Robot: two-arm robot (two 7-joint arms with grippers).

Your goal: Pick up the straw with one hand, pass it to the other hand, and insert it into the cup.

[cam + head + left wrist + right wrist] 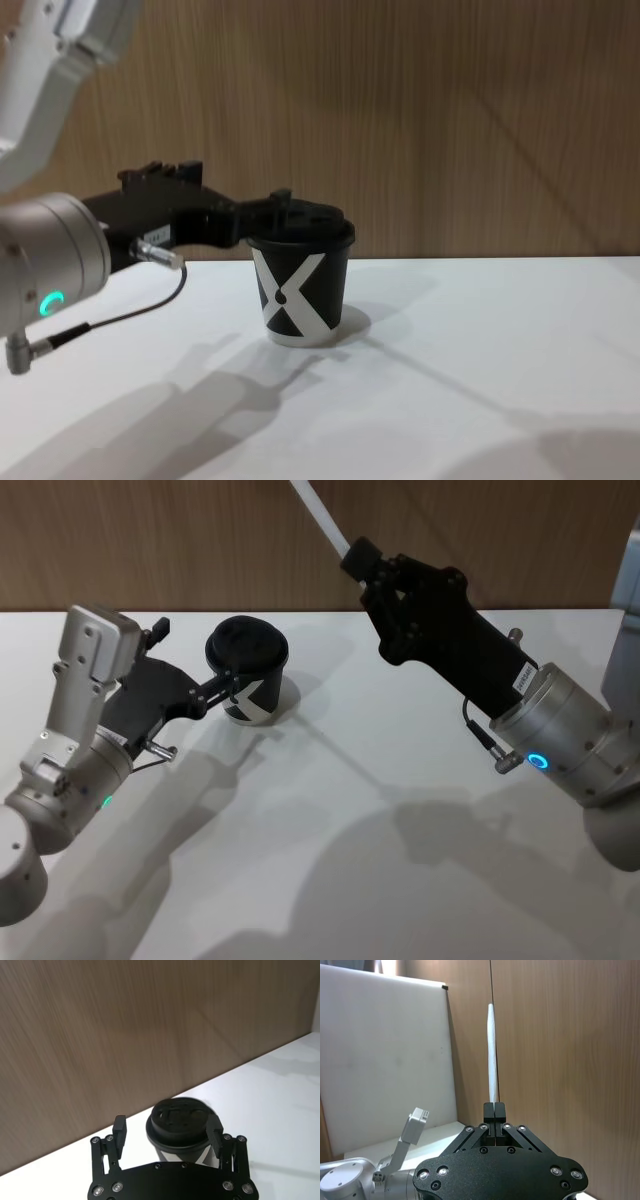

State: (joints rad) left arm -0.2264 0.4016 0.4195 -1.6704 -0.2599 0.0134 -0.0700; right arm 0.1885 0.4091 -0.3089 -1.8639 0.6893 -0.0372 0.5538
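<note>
The black cup with a white X and a domed lid stands on the white table toward the back. My left gripper is open with a finger on either side of the cup's lid; one finger sits close to the rim, the other stands apart. From the side, the left gripper is level with the cup top. My right gripper is raised to the right of the cup and shut on the white straw, which points up and away. The straw rises from the right gripper.
A brown wooden wall runs behind the table. The white table stretches out in front and to the right of the cup. A white board leans against the wall at the side.
</note>
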